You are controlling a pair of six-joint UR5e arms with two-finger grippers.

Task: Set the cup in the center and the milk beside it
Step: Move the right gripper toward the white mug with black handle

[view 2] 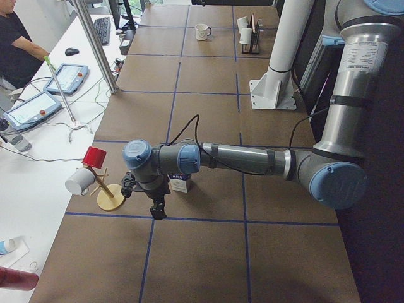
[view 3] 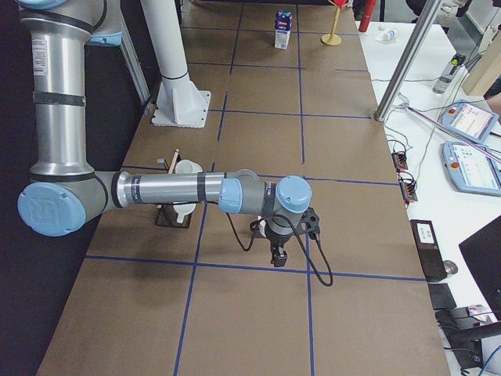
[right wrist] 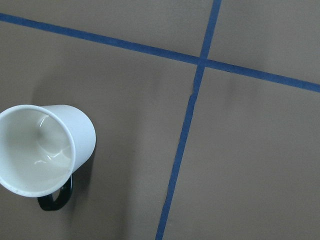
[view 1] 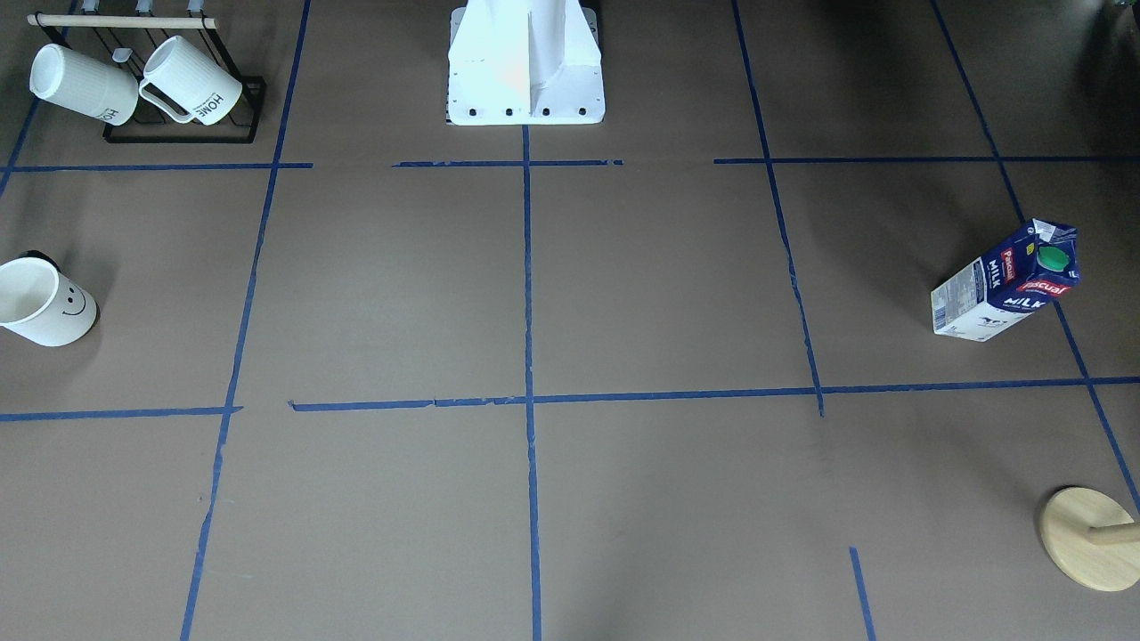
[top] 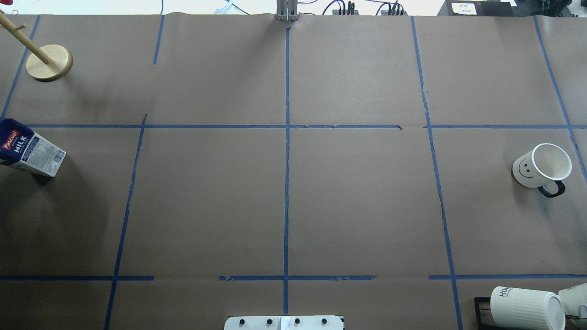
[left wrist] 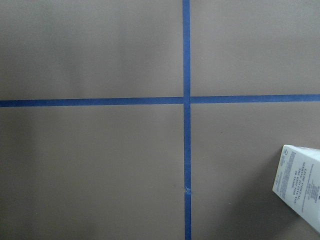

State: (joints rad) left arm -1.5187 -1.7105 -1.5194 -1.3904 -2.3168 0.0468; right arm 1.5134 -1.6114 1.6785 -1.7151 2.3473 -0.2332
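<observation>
The cup (top: pixel 541 167), a smooth white mug with a smiley face and black handle, stands upright at the table's right edge; it also shows in the front view (view 1: pixel 49 307) and the right wrist view (right wrist: pixel 42 147). The milk (top: pixel 30 149), a blue and white carton, stands upright at the left edge, and shows in the front view (view 1: pixel 1006 283) and the left wrist view (left wrist: pixel 300 185). My left gripper (view 2: pixel 156 212) hangs above the table beside the milk. My right gripper (view 3: pixel 278 258) hangs near the cup's side. Neither shows in the central views; I cannot tell if they are open or shut.
A black rack (view 1: pixel 142 85) holds ribbed "HOME" mugs at the near right corner (top: pixel 527 307). A wooden mug tree (top: pixel 48 62) stands at the far left, near the milk. The white robot base (view 1: pixel 525 71) is at mid table edge. Blue tape lines grid the brown surface.
</observation>
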